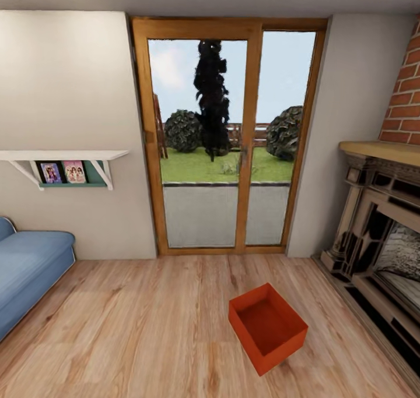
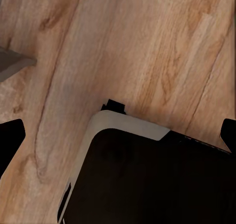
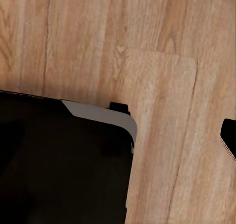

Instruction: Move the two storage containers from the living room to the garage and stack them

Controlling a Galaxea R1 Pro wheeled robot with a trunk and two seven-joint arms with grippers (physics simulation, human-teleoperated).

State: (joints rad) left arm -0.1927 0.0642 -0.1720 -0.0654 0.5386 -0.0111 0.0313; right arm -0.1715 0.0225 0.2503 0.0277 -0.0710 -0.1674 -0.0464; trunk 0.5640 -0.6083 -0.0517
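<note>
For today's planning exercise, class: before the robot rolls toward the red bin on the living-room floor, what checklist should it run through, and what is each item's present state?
1. Red bin located on the wood floor: ok.
2. Bin upright, open top up, nothing inside: ok.
3. Bare floor between robot and bin: ok, as far as the head view shows.
4. Room beside the fireplace, which stands close on the bin's right: cannot tell.
5. Second bin located: not ok.
6. Left fingers spread apart, nothing held: ok. Right fingers: ok.
</note>
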